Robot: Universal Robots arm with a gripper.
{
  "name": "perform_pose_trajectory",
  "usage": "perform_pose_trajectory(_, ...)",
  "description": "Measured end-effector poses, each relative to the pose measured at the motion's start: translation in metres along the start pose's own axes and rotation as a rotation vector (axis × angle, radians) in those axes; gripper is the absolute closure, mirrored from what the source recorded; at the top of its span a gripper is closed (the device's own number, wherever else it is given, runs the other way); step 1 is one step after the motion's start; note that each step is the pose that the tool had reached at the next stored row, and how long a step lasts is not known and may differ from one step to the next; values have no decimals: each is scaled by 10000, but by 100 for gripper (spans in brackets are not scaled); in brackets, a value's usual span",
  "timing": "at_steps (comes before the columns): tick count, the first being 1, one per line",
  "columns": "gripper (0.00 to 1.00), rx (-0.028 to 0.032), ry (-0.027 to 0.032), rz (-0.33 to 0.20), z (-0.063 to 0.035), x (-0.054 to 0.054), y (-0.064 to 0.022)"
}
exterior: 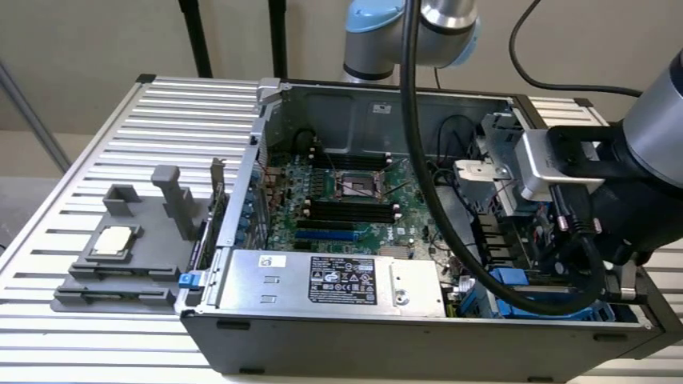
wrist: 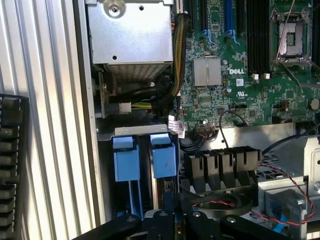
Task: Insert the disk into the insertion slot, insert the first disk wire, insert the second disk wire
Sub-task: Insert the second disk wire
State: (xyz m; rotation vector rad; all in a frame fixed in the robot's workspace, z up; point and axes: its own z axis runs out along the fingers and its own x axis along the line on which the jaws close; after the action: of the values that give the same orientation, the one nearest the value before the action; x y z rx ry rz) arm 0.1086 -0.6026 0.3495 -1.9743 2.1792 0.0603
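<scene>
The gripper (exterior: 565, 264) hangs low over the case's corner at the exterior view's right, above the blue drive bay, probably to work straight down into it. Whether it holds something, I cannot tell. The insertion slot (wrist: 145, 160) stands beside the power supply (wrist: 130, 35); the disk (wrist: 161, 192) seems to sit in it edgewise.

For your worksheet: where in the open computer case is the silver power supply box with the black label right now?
The power supply box lies along the case's near wall in the exterior view, just in front of the green motherboard, with the blue drive carriers to the exterior view's right.
</scene>
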Motion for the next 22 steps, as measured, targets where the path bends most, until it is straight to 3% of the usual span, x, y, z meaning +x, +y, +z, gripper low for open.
perform_pose_trajectory(5,84,76,-75,-8,32,6,5)
perform_pose_trajectory(10,84,97,-144,-13,44,9,6)
perform_pose_trajectory(22,84,96,-165,-17,68,29,8)
